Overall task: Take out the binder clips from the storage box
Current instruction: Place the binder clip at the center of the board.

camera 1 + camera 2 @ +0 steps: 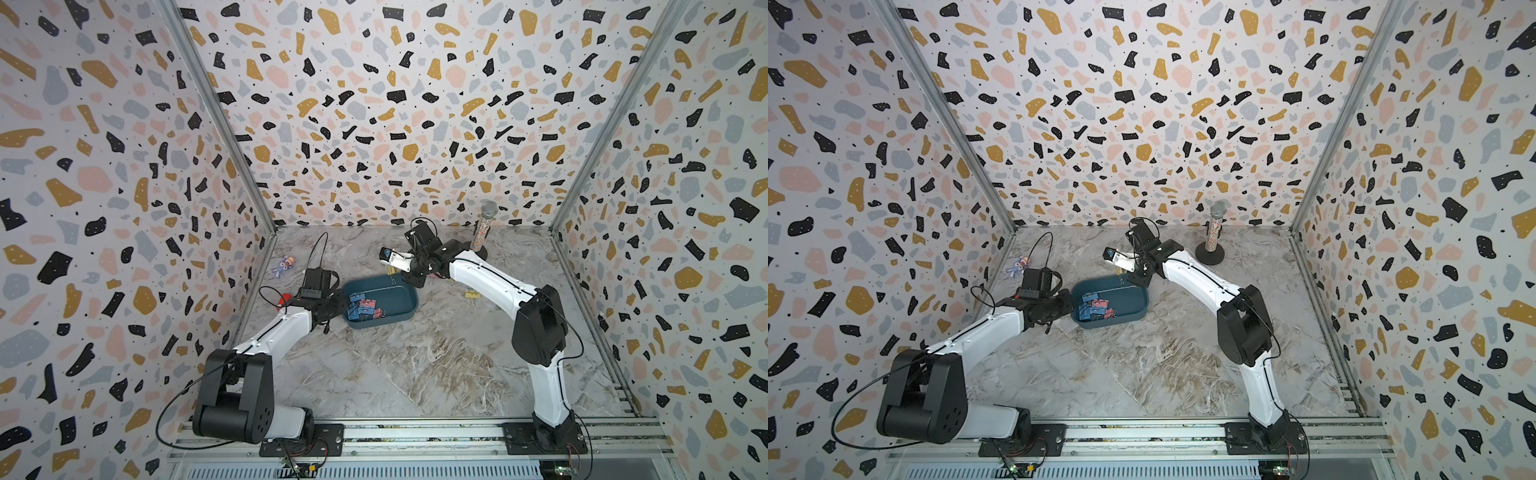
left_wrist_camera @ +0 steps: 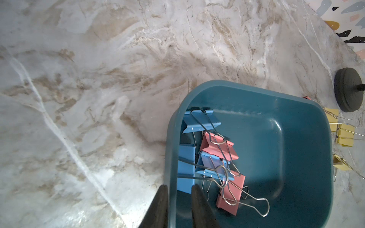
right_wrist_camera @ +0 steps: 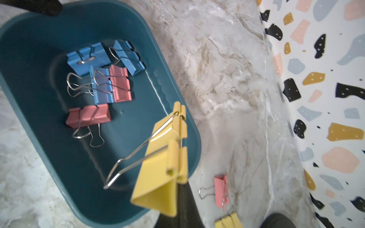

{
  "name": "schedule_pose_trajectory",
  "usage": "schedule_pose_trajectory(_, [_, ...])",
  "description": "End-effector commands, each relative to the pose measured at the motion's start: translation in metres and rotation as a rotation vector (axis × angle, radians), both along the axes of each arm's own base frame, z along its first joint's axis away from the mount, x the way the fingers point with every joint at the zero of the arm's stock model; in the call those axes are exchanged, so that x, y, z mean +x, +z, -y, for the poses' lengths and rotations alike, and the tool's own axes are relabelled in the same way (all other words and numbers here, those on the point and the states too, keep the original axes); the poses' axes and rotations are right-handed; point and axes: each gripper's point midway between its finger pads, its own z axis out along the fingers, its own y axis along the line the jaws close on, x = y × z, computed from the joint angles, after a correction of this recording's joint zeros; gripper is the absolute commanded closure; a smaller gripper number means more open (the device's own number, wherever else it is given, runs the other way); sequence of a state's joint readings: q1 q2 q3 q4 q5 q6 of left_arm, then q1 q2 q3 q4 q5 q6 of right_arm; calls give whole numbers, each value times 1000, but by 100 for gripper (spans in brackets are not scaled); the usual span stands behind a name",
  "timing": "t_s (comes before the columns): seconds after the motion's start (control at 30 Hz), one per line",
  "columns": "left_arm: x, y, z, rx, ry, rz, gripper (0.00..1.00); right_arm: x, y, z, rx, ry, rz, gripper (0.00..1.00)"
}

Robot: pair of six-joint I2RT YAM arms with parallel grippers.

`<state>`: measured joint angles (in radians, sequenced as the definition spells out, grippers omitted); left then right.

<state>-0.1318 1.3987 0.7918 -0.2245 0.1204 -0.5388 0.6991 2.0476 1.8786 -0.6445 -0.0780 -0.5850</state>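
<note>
Right claw (image 3: 178, 201): clenched on a yellow clip (image 3: 158, 169), held over the box (image 3: 39, 49) rim.
Left claw (image 2: 180, 197): pinching the box wall.
Do well: carry the clip clear of the rim and release it low beside the loose clips (image 3: 222, 190) on the tabletop (image 3: 217, 69).
Box holds: five blue and pink clips (image 3: 109, 84), bunched near the left claw.

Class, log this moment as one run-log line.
left claw: grips storage box rim; right claw: holds yellow binder clip; five clips in box
</note>
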Motion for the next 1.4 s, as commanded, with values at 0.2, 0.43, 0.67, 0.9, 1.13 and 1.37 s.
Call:
schedule_pose_trajectory(0.2, [0,11,-8,28,22,24,73,5,34,91,-185,-145,116,100])
schedule_pose_trajectory(0.43, [-1,9,-10,40,25,22,74,7,22,125,-331,-209,125,100])
schedule_pose_trajectory(0.67, [1,11,-10,44,24,29,74,10,10,151,-498,-262,125,100])
schedule_pose_trajectory(0.9, [2,11,-9,45,17,33,73,11,-11,186,-749,-306,107,100])
schedule_pose_trajectory(1.13, [2,9,-7,31,10,37,74,14,-25,197,-805,-352,93,100])
schedule_pose_trajectory(1.37, [2,11,-6,25,9,44,74,18,-45,205,-830,-376,56,100])
